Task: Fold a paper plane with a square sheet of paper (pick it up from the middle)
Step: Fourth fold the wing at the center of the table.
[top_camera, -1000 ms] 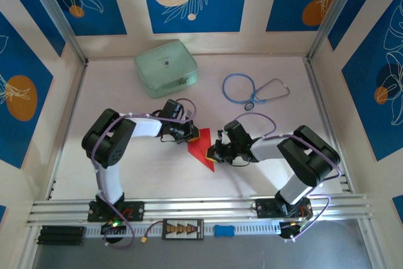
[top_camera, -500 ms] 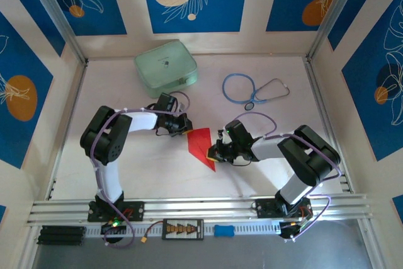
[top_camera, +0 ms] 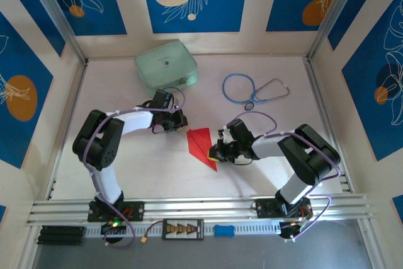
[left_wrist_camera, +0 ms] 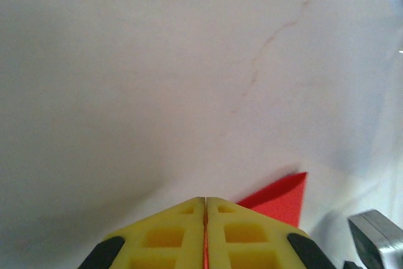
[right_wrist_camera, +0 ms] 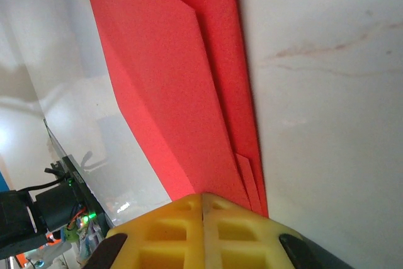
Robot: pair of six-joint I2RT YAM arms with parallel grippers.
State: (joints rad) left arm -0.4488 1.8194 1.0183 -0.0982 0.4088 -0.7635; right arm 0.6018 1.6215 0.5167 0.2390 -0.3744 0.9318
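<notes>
At the far left, bare pale desk (top_camera: 135,168) lies open between the side wall and the left arm, and a pale green case (top_camera: 165,68) sits well back by the rear wall. The left tool (top_camera: 179,124) is low over the desk, just up and left of the red paper plane (top_camera: 200,144). Its yellow fingers (left_wrist_camera: 167,237) are pressed together. In its wrist view one red corner pokes out just beside the right finger and a thin red line shows in the seam; I cannot tell whether any paper is caught there. The plane lies flat near the middle of the desk, between the two tools. Its wide end is toward the left tool and its point is aimed at the near edge. Layered creases run along its length. The right tool (top_camera: 217,152) sits at the plane's right edge, close to the point. Its fingers (right_wrist_camera: 242,234) are pressed together, with the folded layers running in under their tips; whether a layer is pinched I cannot tell. Behind it, a blue stethoscope (top_camera: 250,104) lies well apart from the paper. Open desk runs from the plane's point to the metal rail (top_camera: 201,206) at the near edge, and more lies right of the right arm up to the side wall.
</notes>
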